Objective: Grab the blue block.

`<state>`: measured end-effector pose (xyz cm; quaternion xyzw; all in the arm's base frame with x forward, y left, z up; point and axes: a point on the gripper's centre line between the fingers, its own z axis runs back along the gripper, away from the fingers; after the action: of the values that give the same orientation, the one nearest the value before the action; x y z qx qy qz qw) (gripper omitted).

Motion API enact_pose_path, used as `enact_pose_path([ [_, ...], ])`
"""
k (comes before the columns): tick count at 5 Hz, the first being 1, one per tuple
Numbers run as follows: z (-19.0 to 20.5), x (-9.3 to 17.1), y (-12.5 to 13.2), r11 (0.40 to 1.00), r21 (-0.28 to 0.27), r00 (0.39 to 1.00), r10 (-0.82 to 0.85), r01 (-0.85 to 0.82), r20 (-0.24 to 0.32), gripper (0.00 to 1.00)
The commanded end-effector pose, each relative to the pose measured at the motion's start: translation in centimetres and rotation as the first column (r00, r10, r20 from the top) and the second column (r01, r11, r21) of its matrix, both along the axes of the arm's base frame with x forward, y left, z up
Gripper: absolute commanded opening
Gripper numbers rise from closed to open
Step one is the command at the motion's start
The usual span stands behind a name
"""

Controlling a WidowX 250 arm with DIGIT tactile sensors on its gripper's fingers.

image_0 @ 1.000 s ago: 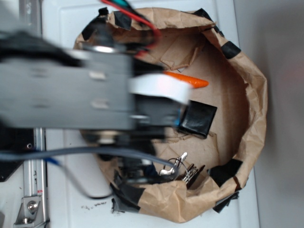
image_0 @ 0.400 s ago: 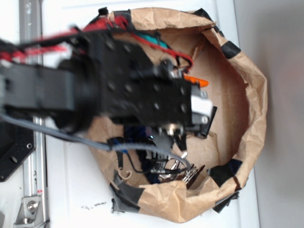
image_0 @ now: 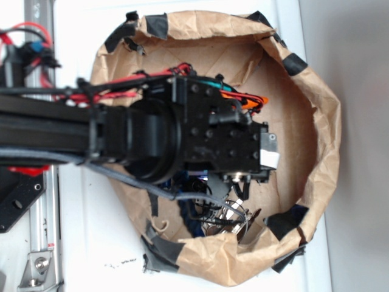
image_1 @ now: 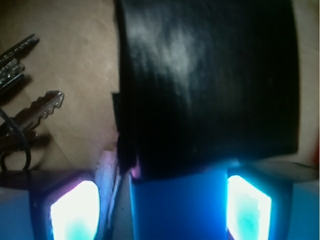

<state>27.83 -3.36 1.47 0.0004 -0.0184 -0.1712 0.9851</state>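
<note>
In the wrist view the sky-blue block point(image_1: 180, 205) lies between my two fingers, its far end against or under the black square pouch point(image_1: 205, 85). My gripper point(image_1: 162, 210) is open around the block. The right finger point(image_1: 250, 210) is close beside it and the left finger point(image_1: 75, 212) stands apart with a gap. In the exterior view the block and the fingers are hidden under my black wrist point(image_0: 225, 140), which is low inside the brown paper bag point(image_0: 322, 121).
The orange carrot's tip point(image_0: 246, 100) shows beside the wrist. A bunch of keys point(image_0: 228, 216) lies near the bag's lower wall, also in the wrist view point(image_1: 30, 115). The bag's crumpled walls, patched with black tape point(image_0: 295, 61), ring the area.
The arm has come down into the bag and settled. It now covers the black pouch and most of the carrot, which showed a second ago.
</note>
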Motion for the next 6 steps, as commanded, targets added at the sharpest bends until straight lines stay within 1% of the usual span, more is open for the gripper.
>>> enact_pose_path([
  [1,-1.3,-2.6,2.7,0.994,-0.074,0.993,0.077,-0.084,-0.093,0.00],
  [2,-0.5,-3.9,2.7,0.991,-0.039,0.989,0.125,-0.128,-0.082,0.00],
  [3,2.0,-3.1,2.6,0.979,-0.047,0.980,0.194,-0.196,-0.045,0.00],
  [4,7.0,-1.4,1.0,0.975,-0.073,0.976,0.212,-0.209,0.041,0.00],
  [5,11.7,0.1,-0.6,0.984,0.066,0.984,0.158,-0.164,0.086,0.00],
  [6,13.8,0.7,-0.6,0.976,-0.029,0.975,0.216,-0.214,0.055,0.00],
])
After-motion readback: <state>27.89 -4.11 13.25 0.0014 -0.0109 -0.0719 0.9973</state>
